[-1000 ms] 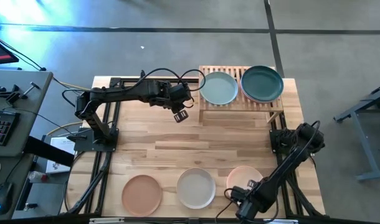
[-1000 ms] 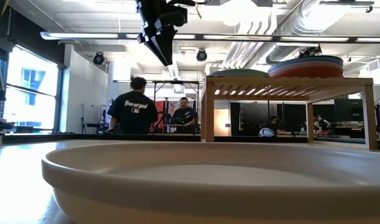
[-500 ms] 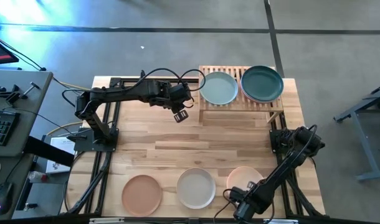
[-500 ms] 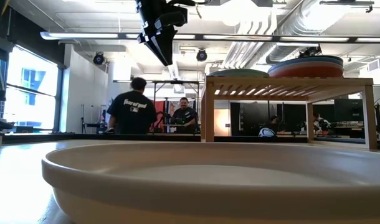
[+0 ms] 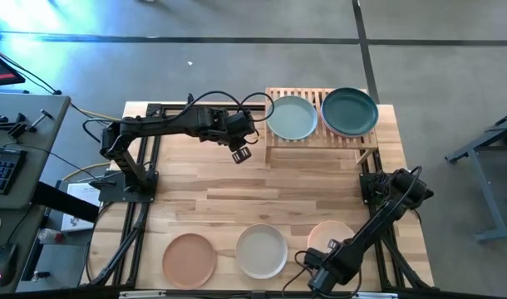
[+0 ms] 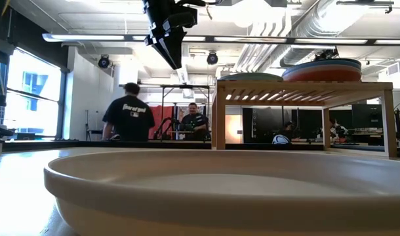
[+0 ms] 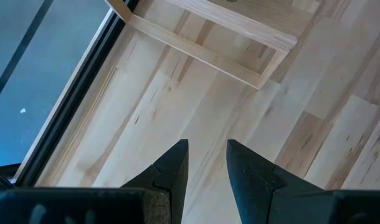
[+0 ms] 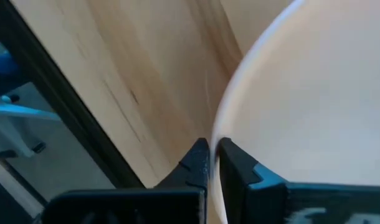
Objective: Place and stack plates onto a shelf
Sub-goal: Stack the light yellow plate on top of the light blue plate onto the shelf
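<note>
So going left to right across the table: the left gripper hangs in the air just beside the shelf, on its left side, with its fingers slightly apart and nothing between them. Along the near edge sit three plates in a row, the terracotta plate furthest left, the grey-white plate in the middle (it fills the foreground of the low view, right up against that camera), and the peach plate on the right. Up on the shelf, the mint green plate is on the left half and the dark teal plate tops a stack on the right half; from the low view you can see blue and red-orange rims under it. Down at the near right corner, the right gripper is pinched closed on the near rim of the peach plate, with the rim caught between its fingertips in the wrist view. A couple of people are standing around in the room behind the table.
</note>
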